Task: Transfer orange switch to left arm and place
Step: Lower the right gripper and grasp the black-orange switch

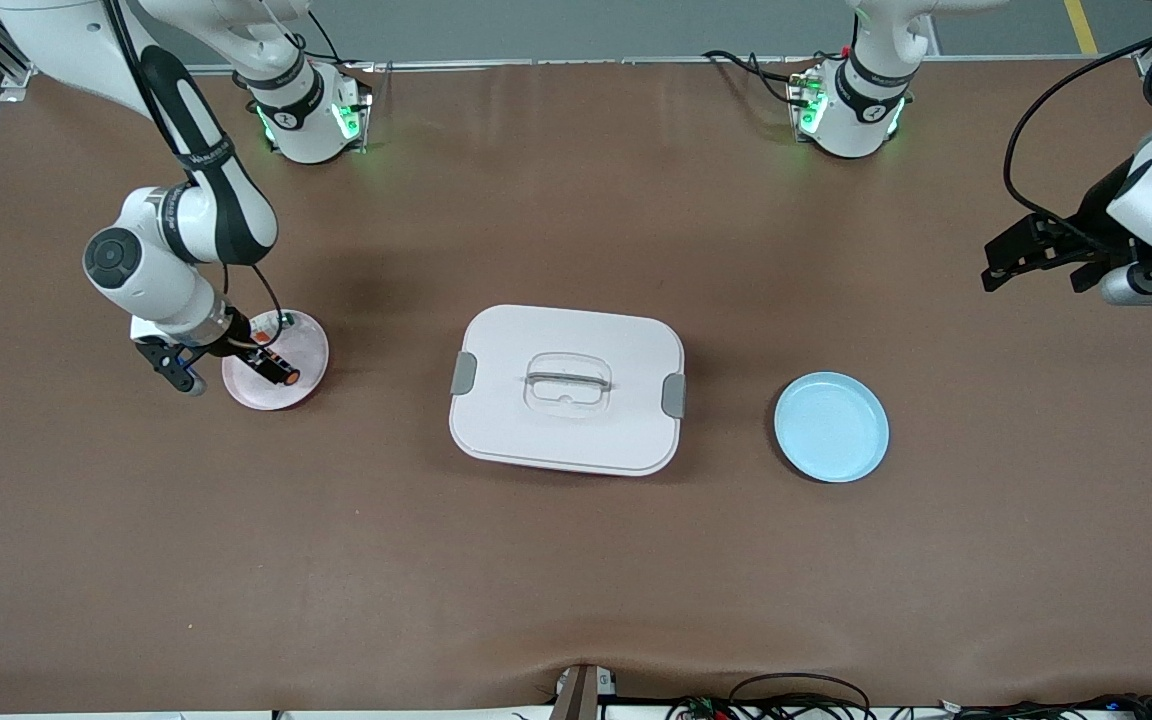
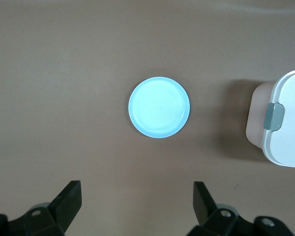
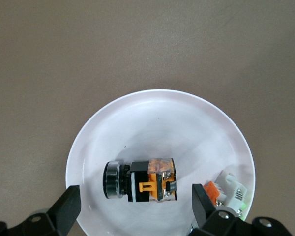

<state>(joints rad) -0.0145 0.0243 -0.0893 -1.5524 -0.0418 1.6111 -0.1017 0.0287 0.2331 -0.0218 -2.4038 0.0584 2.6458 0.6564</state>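
Observation:
The orange switch (image 3: pixel 142 179), a stubby black part with orange bands, lies on its side in the pink plate (image 3: pixel 162 118). In the front view the switch (image 1: pixel 279 371) shows on the pink plate (image 1: pixel 308 340) at the right arm's end of the table. My right gripper (image 3: pixel 136 209) is open and low over the plate, one finger on each side of the switch without touching it; it also shows in the front view (image 1: pixel 231 365). My left gripper (image 2: pixel 136 196) is open and empty, and waits high over the left arm's end of the table (image 1: pixel 1036 268). The white box (image 1: pixel 576 435) stands mid-table between the plates.
A small white part with orange and green bits (image 3: pixel 228 189) lies in the pink plate beside the switch. A blue plate (image 1: pixel 831 427) sits between the box and the left arm's end; the left wrist view shows the plate (image 2: pixel 159 107) and the box's latch end (image 2: pixel 285 123).

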